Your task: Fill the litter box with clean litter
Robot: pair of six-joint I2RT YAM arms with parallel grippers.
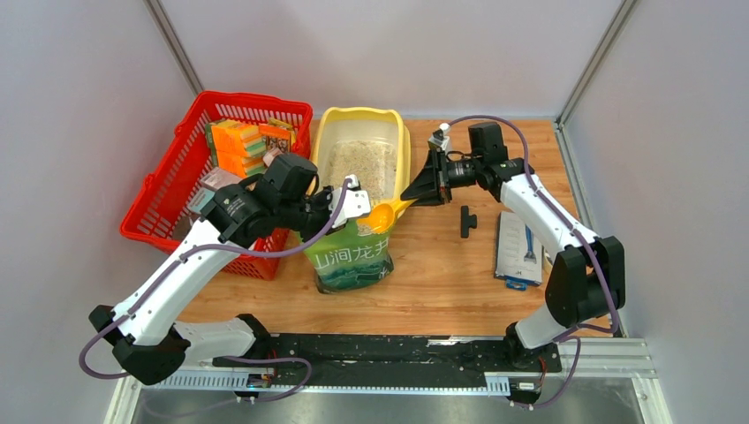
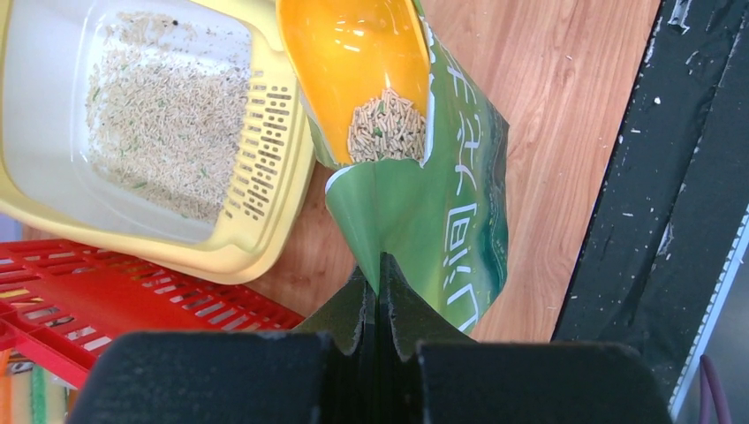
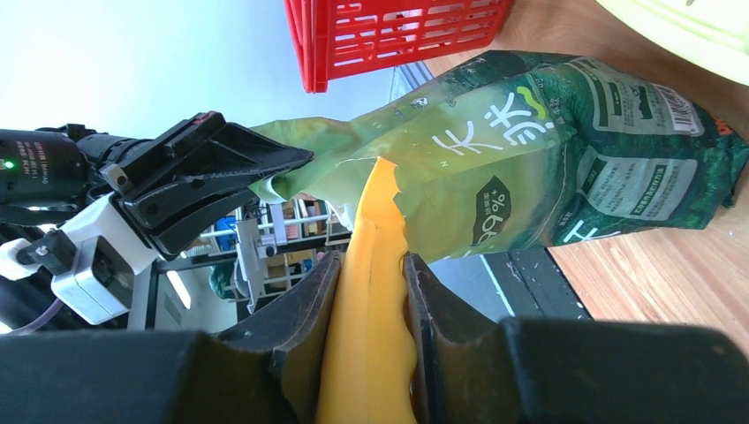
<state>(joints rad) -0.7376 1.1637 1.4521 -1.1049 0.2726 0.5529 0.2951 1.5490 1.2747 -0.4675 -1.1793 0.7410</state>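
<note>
Left wrist: left gripper (image 2: 378, 265) tight on green pouch (image 2: 442, 221), right gripper (image 3: 371, 261) tight on orange scoop (image 2: 353, 53).

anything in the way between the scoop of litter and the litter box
Nothing visible. The orange scoop, held by the right gripper, carries litter at the mouth of the pouch, right beside the slotted lip of the litter box; only that raised rim lies between.
</note>
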